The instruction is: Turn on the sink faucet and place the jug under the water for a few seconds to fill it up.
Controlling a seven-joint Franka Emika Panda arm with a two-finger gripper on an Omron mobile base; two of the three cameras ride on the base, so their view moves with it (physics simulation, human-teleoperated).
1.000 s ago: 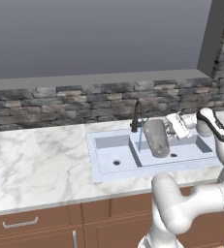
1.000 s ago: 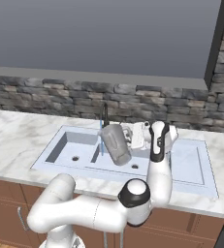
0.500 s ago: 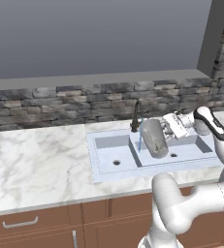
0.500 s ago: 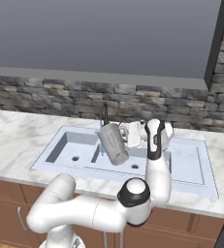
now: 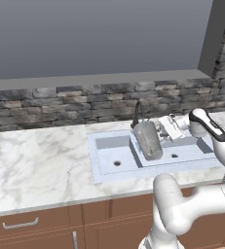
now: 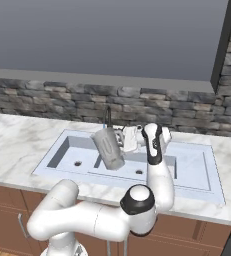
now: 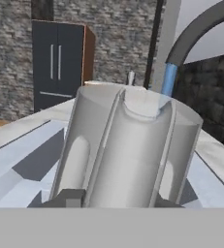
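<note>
The translucent grey jug point(image 5: 148, 141) hangs tilted over the divider of the pale double-basin sink point(image 5: 97, 163), just in front of the dark sink faucet point(image 5: 137, 113). My gripper point(image 5: 162, 127) reaches in from the right and is shut on the jug's handle side. In the right base view the jug point(image 6: 108, 147) leans with its mouth up toward the faucet point(image 6: 107, 116), held by the gripper point(image 6: 126, 138) above the sink point(image 6: 197, 167). In the hand view a thin blue water stream point(image 7: 168, 80) falls from the faucet spout point(image 7: 196, 34) onto the rim of the jug point(image 7: 128, 150).
A stone backsplash wall point(image 5: 60, 102) runs behind the sink. Marble counter point(image 5: 31, 160) stretches to the left, with wooden cabinet fronts point(image 5: 46, 223) below. Each basin has a small dark drain point(image 5: 117, 163).
The gripper has carried the jug a little leftward, closer under the faucet spout. It stays tilted and held.
</note>
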